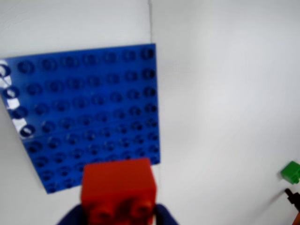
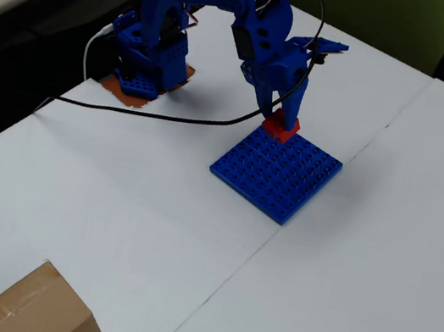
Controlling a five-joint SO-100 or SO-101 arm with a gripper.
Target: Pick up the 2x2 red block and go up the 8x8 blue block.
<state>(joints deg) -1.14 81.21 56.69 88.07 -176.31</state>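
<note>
Red brick (image 1: 118, 187) fills the wrist view at 6 o'clock, clamped in the end effector (image 1: 118, 216), over the near edge of the blue plate (image 1: 89, 112). Risk: it sits at the rim; off-grid studs won't seat and it tips onto the bench (image 2: 342, 265).

Glossy plastic blue plate (image 1: 93, 112), red brick (image 1: 117, 185)
</note>
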